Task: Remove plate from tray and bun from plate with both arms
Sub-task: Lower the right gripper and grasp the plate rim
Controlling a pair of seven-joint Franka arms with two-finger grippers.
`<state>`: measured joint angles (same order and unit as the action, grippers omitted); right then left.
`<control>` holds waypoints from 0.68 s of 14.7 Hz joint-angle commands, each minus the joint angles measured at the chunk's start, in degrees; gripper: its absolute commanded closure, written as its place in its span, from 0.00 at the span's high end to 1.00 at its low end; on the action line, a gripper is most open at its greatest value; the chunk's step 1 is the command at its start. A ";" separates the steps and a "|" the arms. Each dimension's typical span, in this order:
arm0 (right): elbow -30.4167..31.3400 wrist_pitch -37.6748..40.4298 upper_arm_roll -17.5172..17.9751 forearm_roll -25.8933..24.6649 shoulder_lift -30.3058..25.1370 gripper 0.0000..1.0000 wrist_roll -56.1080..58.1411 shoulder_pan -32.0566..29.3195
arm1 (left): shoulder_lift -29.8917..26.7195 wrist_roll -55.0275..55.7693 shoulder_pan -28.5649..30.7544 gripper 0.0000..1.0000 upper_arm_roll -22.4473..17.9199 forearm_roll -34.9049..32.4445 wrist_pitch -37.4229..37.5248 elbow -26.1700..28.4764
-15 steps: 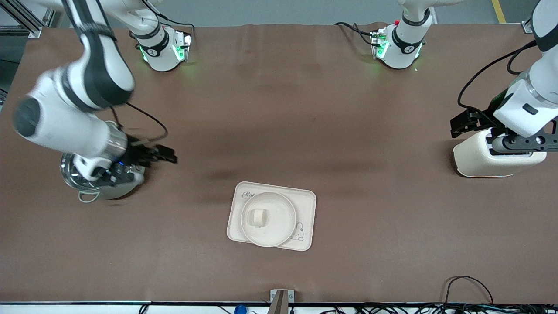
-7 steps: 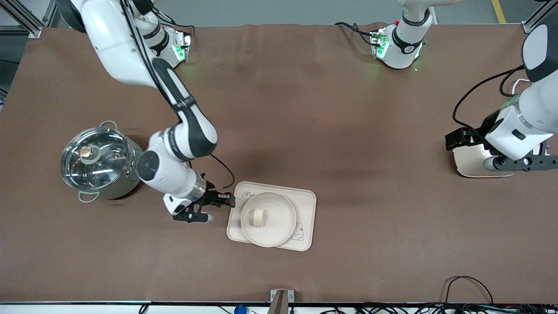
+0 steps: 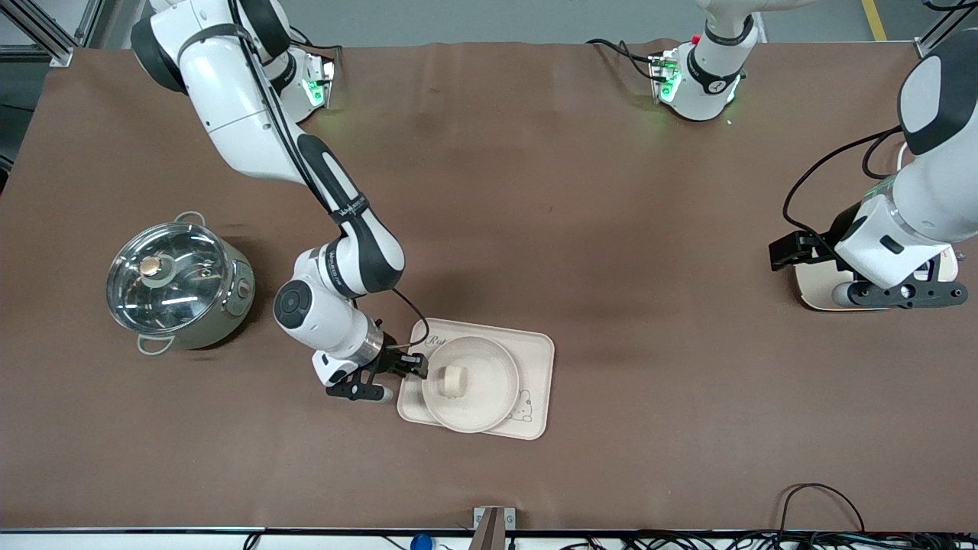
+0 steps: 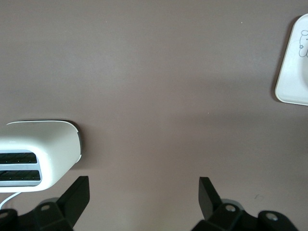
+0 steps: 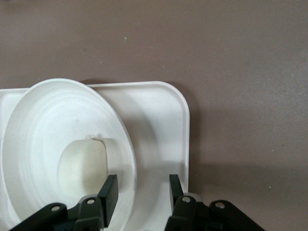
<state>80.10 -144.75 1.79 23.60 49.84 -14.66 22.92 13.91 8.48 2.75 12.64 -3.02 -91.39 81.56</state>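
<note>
While the steel pot with its glass lid stands toward the right arm's end of the table, the right gripper sits low at the edge of the tray, its fingers apart on either side of the plate's rim. One finger is over the plate's inside, close to the bun, the other over the bare tray floor; whether they touch the rim cannot be told.

On the tray rests the plate, round and flat, so it has no long axis. On it lies the bun, a thick disc lying on its side, slightly off centre toward the right gripper.

Toward the left arm's end of the table, the left gripper hangs spread wide, holding nothing, high above a white toaster whose slots face up.
</note>
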 commanded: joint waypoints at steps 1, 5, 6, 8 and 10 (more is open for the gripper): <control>-1.35 -2.71 -0.30 1.35 1.65 0.49 -1.16 1.33 | 0.33 -0.13 -0.03 1.00 0.11 -0.58 -0.10 -0.96; -1.27 -5.28 -0.30 1.80 2.98 0.40 -3.97 3.44 | 0.33 -0.13 -0.11 1.00 0.11 -0.58 -0.10 -0.96; -1.18 -5.54 -0.30 1.80 2.98 0.36 -3.97 3.44 | 0.33 -0.13 -0.20 1.00 0.11 -0.58 -0.19 -0.96; -1.00 -6.86 -0.30 1.80 3.07 0.23 -3.88 3.44 | 0.33 -0.13 -0.20 1.00 0.11 -0.58 -0.10 -0.96; -0.92 -6.87 -0.30 1.80 3.07 0.07 -3.71 3.36 | 0.33 -0.13 -0.20 1.00 0.11 -0.58 -0.19 -0.96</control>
<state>80.02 -151.28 1.63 24.27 52.54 -18.15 26.30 13.91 8.48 2.75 12.64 -3.02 -91.49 81.54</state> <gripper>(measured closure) 0.828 0.000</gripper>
